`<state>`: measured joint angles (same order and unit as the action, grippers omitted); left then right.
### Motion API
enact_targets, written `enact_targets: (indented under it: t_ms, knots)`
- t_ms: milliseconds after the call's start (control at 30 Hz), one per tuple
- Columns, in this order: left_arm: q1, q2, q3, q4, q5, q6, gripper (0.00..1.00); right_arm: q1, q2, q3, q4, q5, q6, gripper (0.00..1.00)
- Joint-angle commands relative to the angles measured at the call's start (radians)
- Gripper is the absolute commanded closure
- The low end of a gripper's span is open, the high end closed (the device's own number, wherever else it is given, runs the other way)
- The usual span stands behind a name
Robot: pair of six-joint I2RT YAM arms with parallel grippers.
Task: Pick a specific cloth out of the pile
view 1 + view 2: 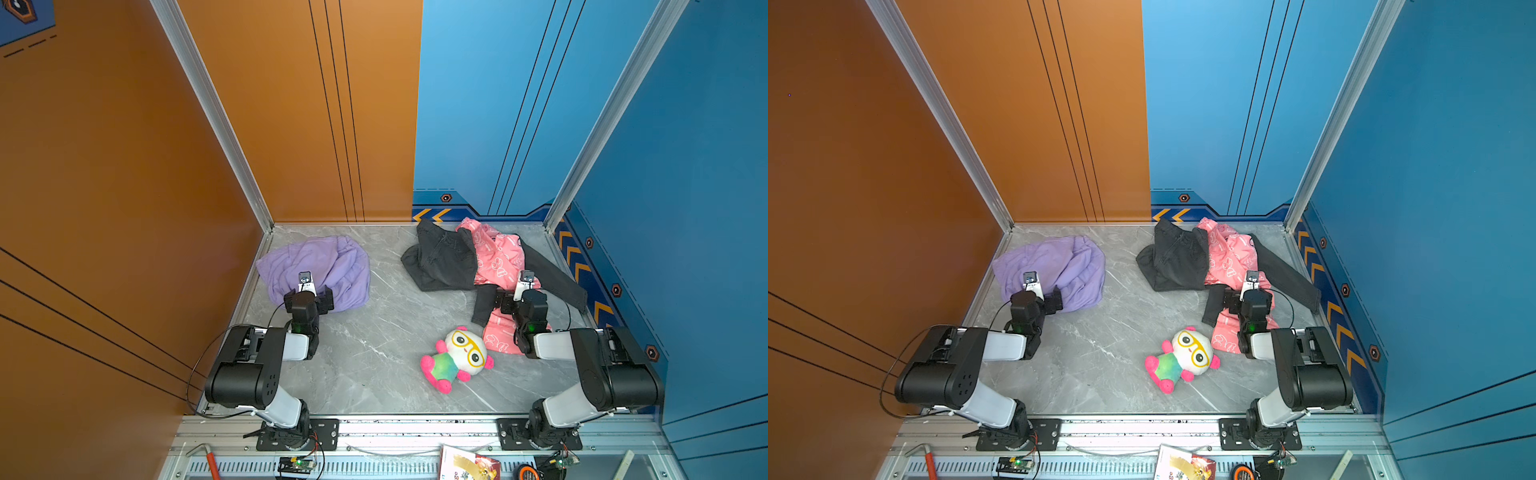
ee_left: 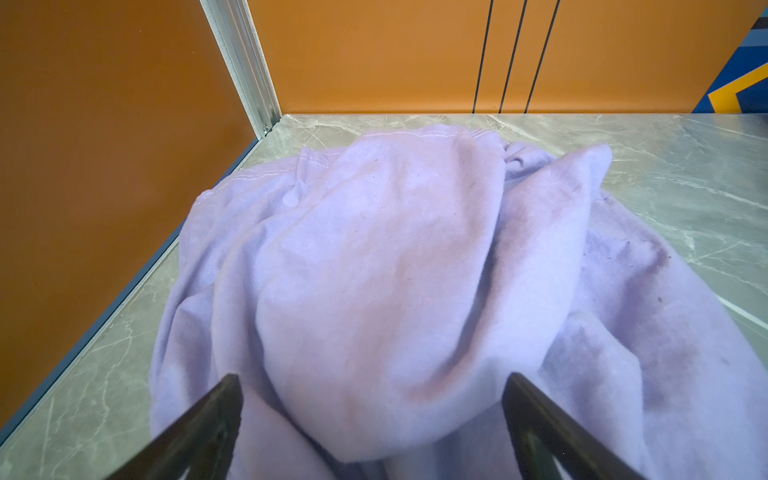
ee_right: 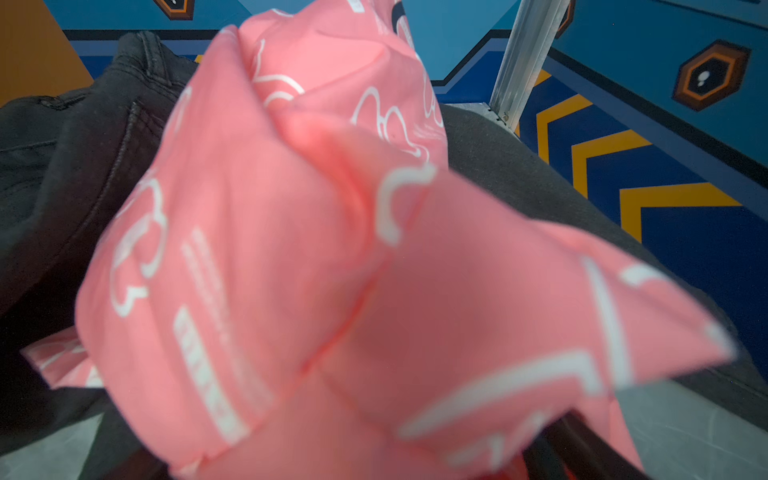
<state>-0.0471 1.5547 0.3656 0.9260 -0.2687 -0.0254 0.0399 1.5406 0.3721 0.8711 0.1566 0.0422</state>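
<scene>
- At the back left of the table point(image 1: 374, 357), the cloth point(image 1: 320, 266) lies alone: plain lavender, crumpled in soft folds, well apart from the pile point(image 1: 469, 257) at the back right.
- The left gripper point(image 2: 372, 384) hangs low over the cloth's near edge, arm folded back, jaws spread wide and gripping nothing.
- The right gripper point(image 1: 510, 300) sits over the pile's pink cloth point(image 3: 291, 249), jaws wide.
- The cloth's long axis runs roughly left to right, with its stitched hem facing the orange wall point(image 2: 374, 54).

Grey marble tabletop point(image 1: 374, 353) — lavender cloth point(image 1: 324, 262), pile point(image 1: 457, 257), plush toy point(image 1: 457, 359).
</scene>
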Motion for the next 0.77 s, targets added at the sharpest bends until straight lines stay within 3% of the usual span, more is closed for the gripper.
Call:
enact_targets:
  t_ms: [0,733]
  knots:
    - [-0.008,0.006,0.001,0.019,-0.017,0.01,0.02,0.017,0.007,-0.012,0.066,0.034,0.003,0.0]
    - [-0.01,0.006,0.001,0.02,-0.019,0.012,0.02,-0.007,0.007,0.001,0.037,-0.026,0.015,0.0]
